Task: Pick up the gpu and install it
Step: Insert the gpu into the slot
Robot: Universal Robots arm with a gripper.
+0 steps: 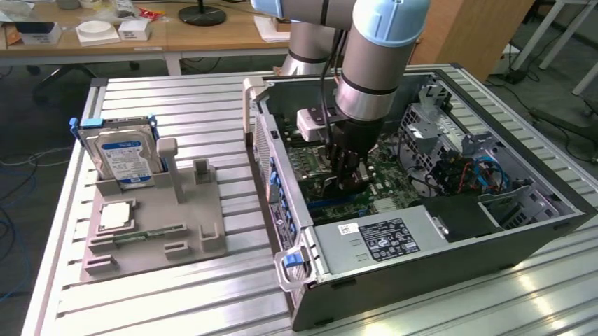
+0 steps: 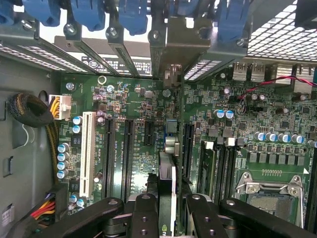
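Note:
My gripper is shut on the gpu, which I see edge-on as a thin dark card between the two black fingers. The card reaches toward its metal bracket, which stands among the rear slot covers of the case. It hangs over the green motherboard, between the long black expansion slots. In the exterior view the gripper is deep inside the open computer case, just above the board; the card is mostly hidden by the fingers there.
Blue slot latches line the case's rear. A white slot, cable bundles and the CPU socket flank the card. Outside the case, a grey fixture holds a hard drive, a chip and a memory stick.

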